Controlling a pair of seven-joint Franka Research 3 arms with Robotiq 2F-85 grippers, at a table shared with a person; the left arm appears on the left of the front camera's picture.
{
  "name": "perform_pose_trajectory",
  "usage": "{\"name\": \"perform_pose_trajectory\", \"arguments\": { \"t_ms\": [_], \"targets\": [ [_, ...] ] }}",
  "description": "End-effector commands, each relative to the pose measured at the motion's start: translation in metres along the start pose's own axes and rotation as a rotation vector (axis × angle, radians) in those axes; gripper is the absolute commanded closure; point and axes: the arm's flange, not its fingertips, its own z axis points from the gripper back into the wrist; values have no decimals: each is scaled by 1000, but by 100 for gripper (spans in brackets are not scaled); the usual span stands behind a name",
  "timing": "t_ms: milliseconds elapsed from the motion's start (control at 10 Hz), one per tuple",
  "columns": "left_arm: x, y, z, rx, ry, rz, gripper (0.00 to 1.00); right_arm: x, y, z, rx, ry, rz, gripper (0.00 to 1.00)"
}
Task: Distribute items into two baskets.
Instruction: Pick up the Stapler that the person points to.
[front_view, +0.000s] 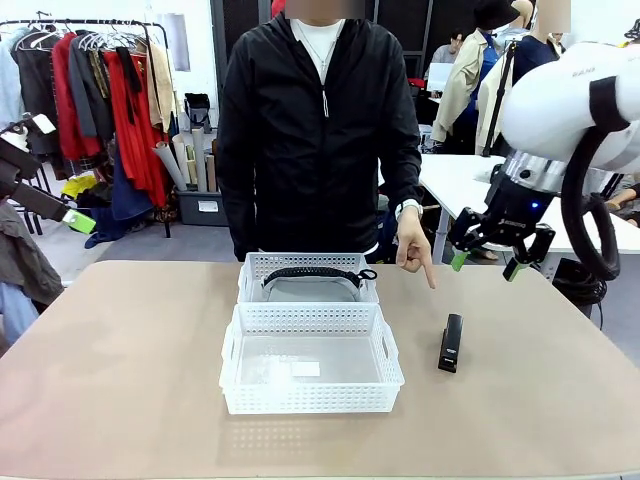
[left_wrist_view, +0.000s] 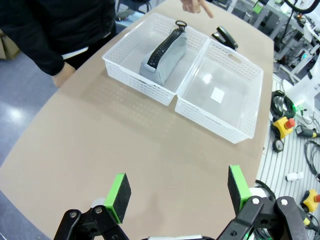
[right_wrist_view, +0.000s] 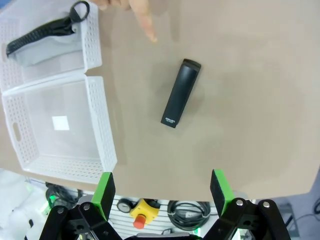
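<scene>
Task half done. Grey waist bag (front_view: 308, 287) lies in far basket (front_view: 250, 268). Near basket (front_view: 232, 348) unfilled. Black stapler (front_view: 451, 343) on table (front_view: 120, 370), beside near basket, person's hand (front_view: 413, 250) pointing at it. Right claw (front_view: 485, 265) released, above stapler. Left claw (left_wrist_view: 177, 187) released, well apart.

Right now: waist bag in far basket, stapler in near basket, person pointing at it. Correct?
No: the front view shows the stapler on the table, right of the near basket. The waist bag in the far basket and the pointing hand hold.

A clothes rack (front_view: 100, 90) stands back left, a white table (front_view: 462, 185) back right.
</scene>
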Motion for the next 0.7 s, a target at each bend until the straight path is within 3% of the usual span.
{"name": "perform_pose_trajectory", "arguments": {
  "t_ms": [0,600],
  "targets": [
    [2,1,2,2,-1,0,0,2,18,-13,-82,-2,-21,0],
    [2,1,2,2,-1,0,0,17,27,-82,-153,-29,-95,0]
  ]
}}
